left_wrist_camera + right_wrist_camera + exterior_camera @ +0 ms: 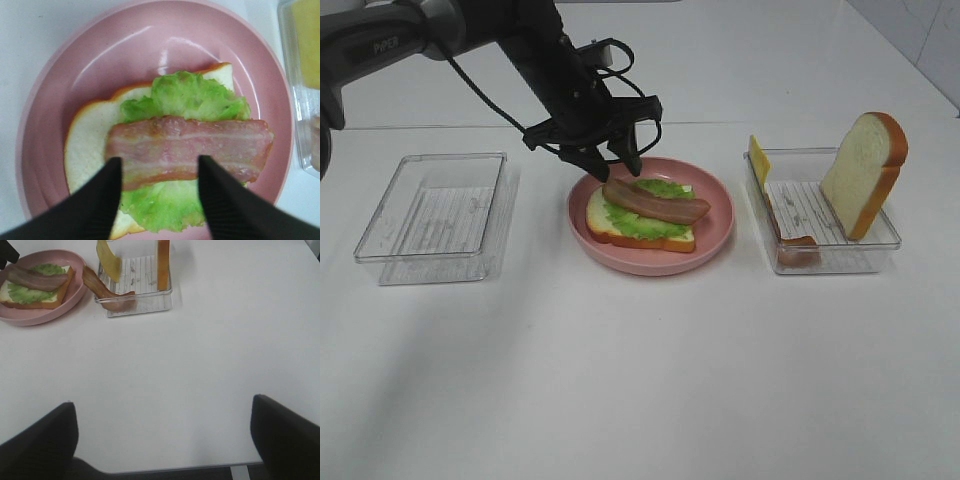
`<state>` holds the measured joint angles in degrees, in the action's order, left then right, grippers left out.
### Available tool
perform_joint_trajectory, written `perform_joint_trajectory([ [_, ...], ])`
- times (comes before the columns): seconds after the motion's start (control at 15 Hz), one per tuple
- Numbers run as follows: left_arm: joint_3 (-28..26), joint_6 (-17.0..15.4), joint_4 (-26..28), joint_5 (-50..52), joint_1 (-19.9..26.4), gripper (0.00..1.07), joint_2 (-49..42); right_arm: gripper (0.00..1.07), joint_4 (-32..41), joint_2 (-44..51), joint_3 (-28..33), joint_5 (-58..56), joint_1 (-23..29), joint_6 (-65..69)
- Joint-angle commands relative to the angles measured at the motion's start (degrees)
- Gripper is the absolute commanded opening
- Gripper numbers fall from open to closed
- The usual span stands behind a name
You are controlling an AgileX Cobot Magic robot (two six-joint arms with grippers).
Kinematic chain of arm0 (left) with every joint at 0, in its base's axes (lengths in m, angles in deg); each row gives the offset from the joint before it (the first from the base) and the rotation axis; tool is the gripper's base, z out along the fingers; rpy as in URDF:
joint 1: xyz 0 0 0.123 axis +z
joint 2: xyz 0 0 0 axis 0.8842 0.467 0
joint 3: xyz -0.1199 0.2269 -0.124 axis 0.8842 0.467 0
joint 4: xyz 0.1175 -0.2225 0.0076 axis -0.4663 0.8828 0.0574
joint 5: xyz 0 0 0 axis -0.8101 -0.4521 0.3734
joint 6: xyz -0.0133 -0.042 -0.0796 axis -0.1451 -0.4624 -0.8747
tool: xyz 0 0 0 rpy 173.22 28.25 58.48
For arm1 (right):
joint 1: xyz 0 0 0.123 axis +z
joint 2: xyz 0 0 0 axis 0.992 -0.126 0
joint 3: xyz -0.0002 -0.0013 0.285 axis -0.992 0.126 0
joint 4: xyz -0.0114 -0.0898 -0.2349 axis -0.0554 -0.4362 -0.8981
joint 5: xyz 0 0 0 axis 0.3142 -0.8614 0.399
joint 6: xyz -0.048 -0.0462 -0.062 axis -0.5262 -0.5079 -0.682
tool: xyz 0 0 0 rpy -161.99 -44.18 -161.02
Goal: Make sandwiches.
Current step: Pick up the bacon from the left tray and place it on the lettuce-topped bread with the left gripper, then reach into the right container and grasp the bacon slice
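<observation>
On the pink plate (pixel 650 265) lies a half-built sandwich: a white bread slice (pixel 640 238), green lettuce (pixel 642 222) and a bacon strip (pixel 655 203) on top. My left gripper (pixel 618 168) hovers just over the bacon's back-left end. In the left wrist view this gripper (pixel 159 159) is open, its black fingers (pixel 107 200) apart above the flat-lying bacon (pixel 190 145) and lettuce (pixel 185 95). My right gripper (pixel 162 404) is open over bare table with nothing between its fingers. It is out of the exterior view.
A clear tray (pixel 825 255) right of the plate holds an upright bread slice (pixel 865 172), a yellow cheese square (pixel 759 160) and another bacon strip (pixel 798 250). An empty clear tray (pixel 435 215) stands at the left.
</observation>
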<state>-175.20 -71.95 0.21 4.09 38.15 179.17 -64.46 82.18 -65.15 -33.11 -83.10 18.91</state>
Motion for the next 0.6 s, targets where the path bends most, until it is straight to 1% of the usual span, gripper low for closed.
perform_joint_trajectory([
  [0.07,-0.17,-0.63,0.29,-0.8,-0.29,1.03,-0.23,0.89,0.17,1.78,0.23,0.46,-0.29,-0.23],
  [0.2,-1.15,-0.74,-0.74,-3.38,-0.29,1.01,-0.63,0.89,0.17,1.78,0.23,0.46,-0.29,-0.23],
  [0.33,-5.61,-1.03,-5.67,-9.91,-0.29,1.01,-2.18,0.89,0.17,1.78,0.23,0.46,-0.29,-0.23],
  [0.4,-7.79,-1.95,-8.42,-12.55,-0.29,1.01,-2.98,0.89,0.17,1.78,0.23,0.46,-0.29,-0.23],
  [0.47,-8.48,-2.01,-9.97,-12.66,-0.29,1.01,-3.61,0.89,0.17,1.78,0.23,0.46,-0.29,-0.23],
  [0.6,-8.54,-2.06,-12.95,-12.66,-0.29,1.01,-8.08,0.89,0.17,1.78,0.23,0.46,-0.29,-0.23],
])
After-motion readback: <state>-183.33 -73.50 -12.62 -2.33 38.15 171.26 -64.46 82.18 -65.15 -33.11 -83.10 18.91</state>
